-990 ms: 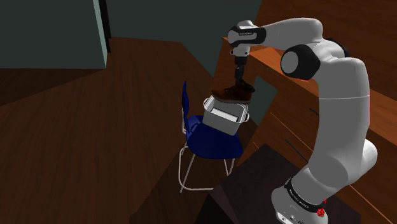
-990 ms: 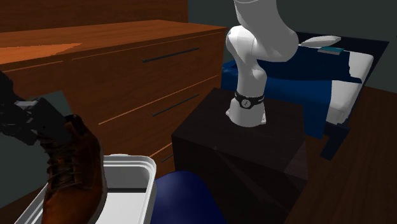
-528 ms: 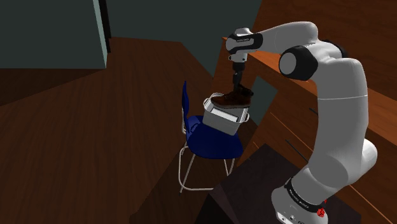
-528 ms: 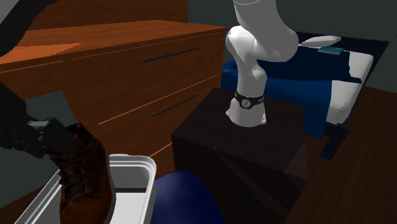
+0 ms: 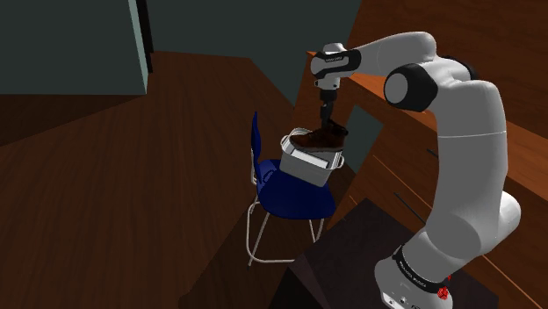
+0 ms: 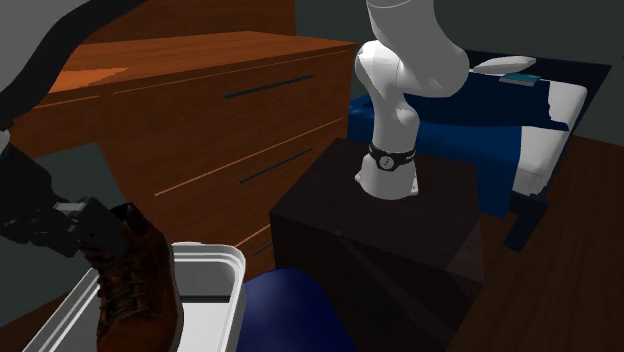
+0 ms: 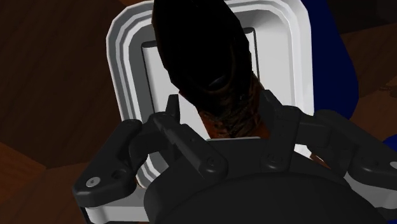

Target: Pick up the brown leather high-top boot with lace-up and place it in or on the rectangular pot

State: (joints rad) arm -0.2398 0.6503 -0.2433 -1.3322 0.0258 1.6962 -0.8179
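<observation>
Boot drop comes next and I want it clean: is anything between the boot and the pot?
Nothing visible. The fingers hold the boot directly over the white pot on the blue chair, and in the wrist view the pot's floor beside the boot looks bare.

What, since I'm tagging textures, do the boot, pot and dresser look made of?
Boot: brown, faintly glossy, with creases and a laced front, so it looks like leather.
Pot: plain white, smooth and matte. It could be plastic or ceramic; the look leaves it open.
Dresser: reddish-brown with a soft sheen, probably polished wood, though no grain plainly shows.
</observation>
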